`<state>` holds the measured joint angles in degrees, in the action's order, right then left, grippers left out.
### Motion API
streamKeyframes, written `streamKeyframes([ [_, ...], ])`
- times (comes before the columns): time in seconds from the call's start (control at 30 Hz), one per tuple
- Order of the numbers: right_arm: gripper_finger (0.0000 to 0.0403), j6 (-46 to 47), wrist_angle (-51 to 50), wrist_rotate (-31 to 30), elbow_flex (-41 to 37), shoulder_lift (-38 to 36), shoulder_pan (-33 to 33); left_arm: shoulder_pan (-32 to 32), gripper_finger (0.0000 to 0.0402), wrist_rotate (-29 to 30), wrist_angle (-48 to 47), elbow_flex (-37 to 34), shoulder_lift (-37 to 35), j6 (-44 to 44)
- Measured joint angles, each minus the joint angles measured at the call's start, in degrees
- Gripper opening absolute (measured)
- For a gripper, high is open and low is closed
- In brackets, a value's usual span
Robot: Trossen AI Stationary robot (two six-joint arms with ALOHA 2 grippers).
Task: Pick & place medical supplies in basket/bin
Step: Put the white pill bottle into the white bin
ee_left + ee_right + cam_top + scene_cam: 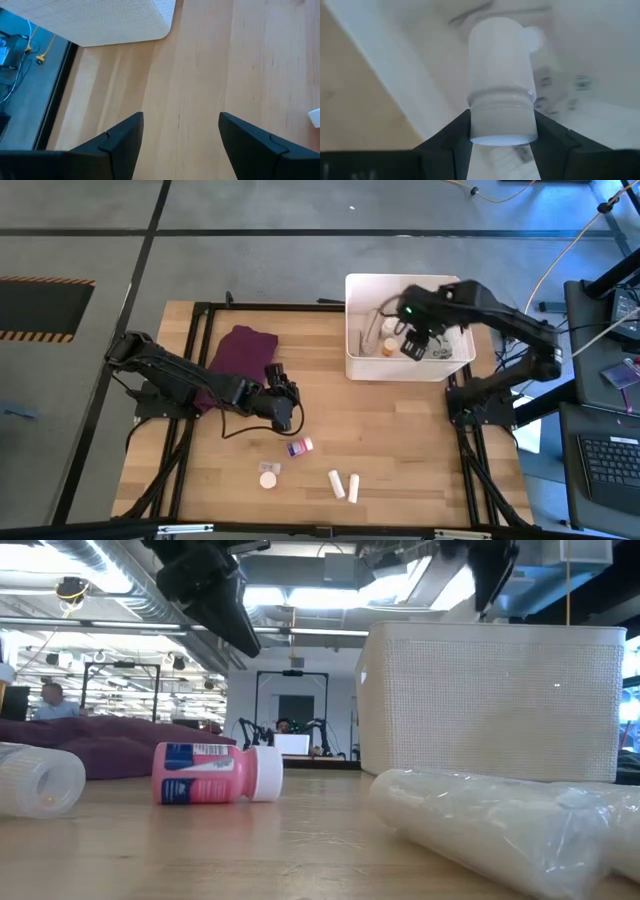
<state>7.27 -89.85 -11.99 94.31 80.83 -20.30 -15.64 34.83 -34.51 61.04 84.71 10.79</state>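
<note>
The white bin (365, 365) stands at the table's far right, with a few small supplies (388, 348) lying in it. My right gripper (412, 348) hovers above the bin's inside, shut on a white pill bottle (501, 65). My left gripper (285, 418) hangs open above bare wood near the table's middle, its fingers (125, 137) spread wide. Just nearer than it, a pink bottle with a white cap (300, 447) lies on its side. A round white container (268, 478) and two white tubes (345, 486) lie toward the near edge. My right gripper pinches the white bottle between its two fingers (452, 135) at the ringed cap end (502, 120). The bottle's body points away from the wrist. It is lifted clear above the bin's floor (600, 115).
A purple folded cloth (240, 355) lies on the far left part of the table, under my left arm. In the low view the pink bottle (215, 775), a white roll (40, 780) and the clear tubes (500, 825) lie in front of the bin (490, 700). People sit in the room behind.
</note>
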Motion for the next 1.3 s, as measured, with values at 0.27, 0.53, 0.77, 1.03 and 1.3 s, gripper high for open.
streamKeyframes([
  [0.27, 0.0156, -3.2, -0.1, 7.2, 0.4, 9.8, -12.1, 0.0, 0.0251, -0.5, 0.0, 0.0, 0.0, 0.7],
  [0.53, 0.0157, -10.7, -0.1, 7.6, 0.4, 17.6, -16.1, 0.0, 0.0251, -2.0, 0.0, -1.3, 0.0, 2.4],
  [0.77, 0.0159, -9.0, -0.1, 7.8, 0.3, 19.3, -17.0, 0.0, 0.0251, -2.8, 0.0, -1.6, 0.0, 3.5],
  [1.03, 0.016, 3.0, -0.2, 14.5, -4.5, 19.2, -22.0, 0.0, 0.0251, -2.8, 0.0, -1.6, 0.0, 3.5],
  [1.3, 0.016, 5.8, -0.2, 16.2, -13.2, 19.2, -25.7, 0.0, 0.0251, -2.8, 0.0, -1.6, 0.0, 3.5],
])
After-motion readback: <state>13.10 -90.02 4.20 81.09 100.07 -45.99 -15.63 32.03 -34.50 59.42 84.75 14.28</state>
